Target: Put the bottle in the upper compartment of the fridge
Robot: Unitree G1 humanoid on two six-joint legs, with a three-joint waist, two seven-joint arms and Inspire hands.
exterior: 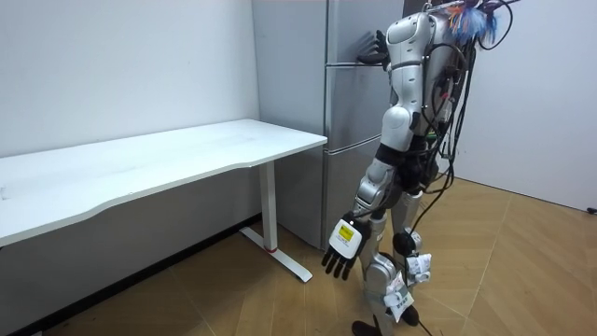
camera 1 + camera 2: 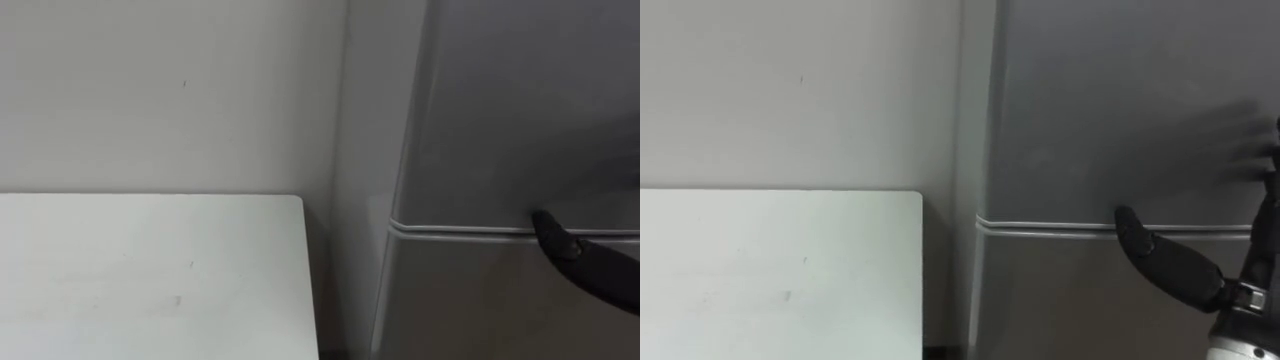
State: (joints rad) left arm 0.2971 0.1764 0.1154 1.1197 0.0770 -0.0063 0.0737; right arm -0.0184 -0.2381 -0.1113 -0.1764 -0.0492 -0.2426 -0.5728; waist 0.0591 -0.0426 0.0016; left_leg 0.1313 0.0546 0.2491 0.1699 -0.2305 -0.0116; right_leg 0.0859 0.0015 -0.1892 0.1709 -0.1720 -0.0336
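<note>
I stand close to a tall grey fridge (image 2: 500,120), whose upper and lower doors are both closed. My right hand (image 2: 1180,265) is raised against the door front. Its dark thumb tip rests at the seam (image 2: 1060,228) between the two doors, and the fingers are spread in front of the upper door. In the room view the right hand (image 1: 373,47) shows at shoulder height by the fridge (image 1: 350,112). My left hand (image 1: 340,250) hangs by my thigh, with relaxed fingers and nothing in it.
A white table (image 2: 150,270) stands against the wall just left of the fridge, with a narrow gap between them. In the room view the table (image 1: 187,154) runs long to the room view's left, over wooden floor (image 1: 504,280).
</note>
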